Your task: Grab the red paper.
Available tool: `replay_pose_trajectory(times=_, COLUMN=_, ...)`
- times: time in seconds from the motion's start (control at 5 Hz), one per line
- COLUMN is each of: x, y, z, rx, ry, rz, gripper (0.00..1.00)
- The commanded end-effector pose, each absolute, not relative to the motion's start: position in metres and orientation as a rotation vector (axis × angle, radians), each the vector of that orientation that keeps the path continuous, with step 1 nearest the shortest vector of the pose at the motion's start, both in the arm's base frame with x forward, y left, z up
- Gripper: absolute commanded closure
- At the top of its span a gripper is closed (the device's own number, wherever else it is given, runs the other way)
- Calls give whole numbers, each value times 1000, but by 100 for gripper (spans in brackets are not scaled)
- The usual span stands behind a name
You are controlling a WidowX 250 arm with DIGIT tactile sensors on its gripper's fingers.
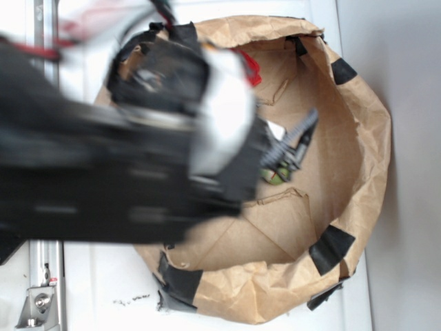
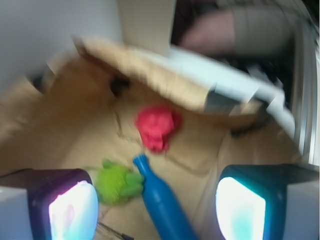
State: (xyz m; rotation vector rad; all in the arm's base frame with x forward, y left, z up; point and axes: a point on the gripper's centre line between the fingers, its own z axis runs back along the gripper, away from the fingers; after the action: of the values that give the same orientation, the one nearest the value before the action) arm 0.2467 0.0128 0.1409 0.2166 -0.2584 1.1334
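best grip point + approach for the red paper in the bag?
Probably pinch the red paper across its lumpy middle, coming straight down from above; it's a soft wad lying loose on the bag floor. The blue bottle and green toy lie apart from it. Gripper looks open.

From the wrist view I see my 2 fingers [image 2: 62, 210] spread wide, with the blue bottle [image 2: 162, 202] lying in the gap between them and the green plush toy [image 2: 117, 181] just inside the left one. Ahead of the fingertips the bag floor [image 2: 200, 145] lies bare up to the red paper [image 2: 156, 126]. The brown bag wall [image 2: 150, 70] rises behind it, closing that side.
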Motion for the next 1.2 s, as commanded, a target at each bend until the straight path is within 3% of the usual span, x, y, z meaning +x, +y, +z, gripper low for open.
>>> replay_pose_trajectory(times=0.0, x=282, y=6, z=133, rx=9, ry=-329, rz=1317, gripper=0)
replay_pose_trajectory(times=0.2, x=284, y=16, z=125, rx=-15, ry=-390, rz=1362, gripper=0)
replay_pose_trajectory(times=1.0, x=257, y=49, z=84, rx=189, ry=-298, rz=1438, gripper=0)
